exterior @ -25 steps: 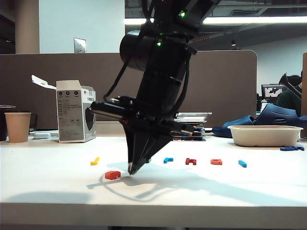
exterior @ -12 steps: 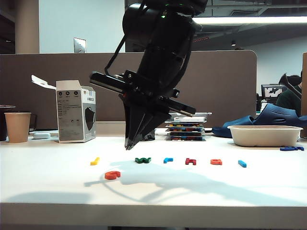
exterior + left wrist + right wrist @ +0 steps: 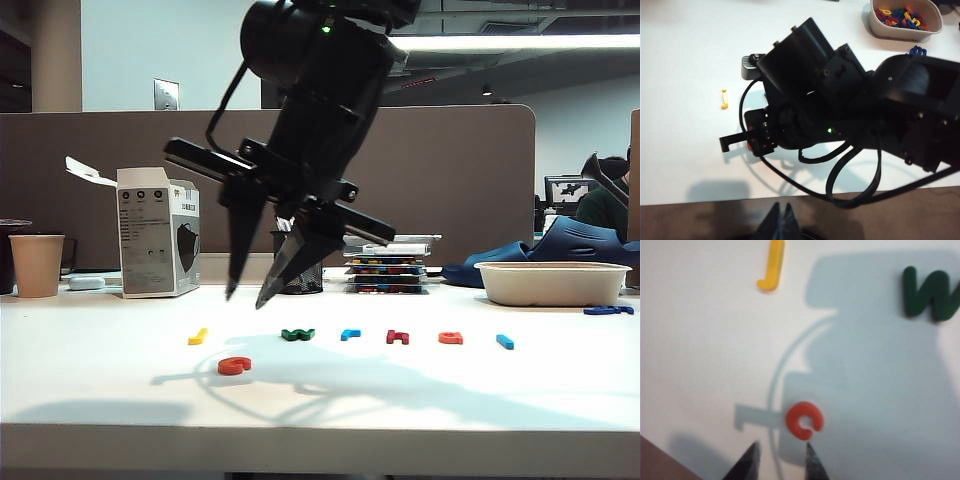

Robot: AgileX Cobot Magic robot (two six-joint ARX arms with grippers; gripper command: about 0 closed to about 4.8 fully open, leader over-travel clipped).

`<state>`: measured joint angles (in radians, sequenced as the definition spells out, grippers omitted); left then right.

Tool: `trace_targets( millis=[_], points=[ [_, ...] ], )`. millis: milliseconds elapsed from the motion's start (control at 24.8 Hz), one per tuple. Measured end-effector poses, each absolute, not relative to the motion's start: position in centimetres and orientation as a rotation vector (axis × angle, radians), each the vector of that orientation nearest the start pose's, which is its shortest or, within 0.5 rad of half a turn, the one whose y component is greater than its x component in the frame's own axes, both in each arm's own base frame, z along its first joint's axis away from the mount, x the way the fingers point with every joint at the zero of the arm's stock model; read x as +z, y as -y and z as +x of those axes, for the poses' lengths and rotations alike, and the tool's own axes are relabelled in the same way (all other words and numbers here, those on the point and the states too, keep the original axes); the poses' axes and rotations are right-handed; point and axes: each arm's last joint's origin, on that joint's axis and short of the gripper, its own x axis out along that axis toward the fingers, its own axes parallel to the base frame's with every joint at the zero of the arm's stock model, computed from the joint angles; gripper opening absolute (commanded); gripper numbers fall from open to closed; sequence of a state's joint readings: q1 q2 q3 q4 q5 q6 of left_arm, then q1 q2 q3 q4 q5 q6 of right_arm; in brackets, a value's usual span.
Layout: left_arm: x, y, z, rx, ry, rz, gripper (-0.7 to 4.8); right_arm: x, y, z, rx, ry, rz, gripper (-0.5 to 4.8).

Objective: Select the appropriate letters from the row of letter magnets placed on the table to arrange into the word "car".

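From the exterior view the right hand (image 3: 250, 297) hangs above the tabletop (image 3: 110, 395), its two fingers parted and empty, over the left end of the row; the orange "c" (image 3: 234, 366) lies alone in front of the row, so I judge it is next to be gripped, which calls for a reach down to it; the orange "a" lies along the row past the green letter (image 3: 297, 334), the light blue "r" (image 3: 350, 334) and the dark red letter (image 3: 398, 337); the yellow letter (image 3: 198, 336) and the light blue bar (image 3: 506, 342) end the row; a white bowl (image 3: 552, 283) stands at the right, its contents hidden here; a paper cup (image 3: 37, 265) stands far left, its inside unseen. In the left wrist view the left hand (image 3: 780, 223) shows only dark fingertips pressed together, shut on nothing, well back from the work; the bowl holds a heap of mixed coloured letters. In the right wrist view the fingertips straddle a gap just beside the "c", not touching it.
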<state>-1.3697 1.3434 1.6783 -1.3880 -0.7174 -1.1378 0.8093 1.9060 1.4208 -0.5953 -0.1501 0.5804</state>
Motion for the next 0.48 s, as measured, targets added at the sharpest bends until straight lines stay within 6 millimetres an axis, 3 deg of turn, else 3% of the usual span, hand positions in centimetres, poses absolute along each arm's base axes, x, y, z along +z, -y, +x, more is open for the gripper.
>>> trace_targets(
  millis=[322,362,483],
  points=[
    [42.0,20.8,6.2,-0.199,-0.743,-0.155,-0.06,20.6,-30.0,26.4,0.482,-1.238,0.161,1.29],
    [42.0,20.8,6.2,-0.2,-0.744,-0.155,-0.05,20.5,-30.1,26.3,0.476,-1.245,0.166,1.57],
    [42.0,20.8,6.2,-0.2,-0.744,-0.154,-0.06,19.0,-30.3,26.5,0.447,-1.29,0.169,1.63]
  ],
)
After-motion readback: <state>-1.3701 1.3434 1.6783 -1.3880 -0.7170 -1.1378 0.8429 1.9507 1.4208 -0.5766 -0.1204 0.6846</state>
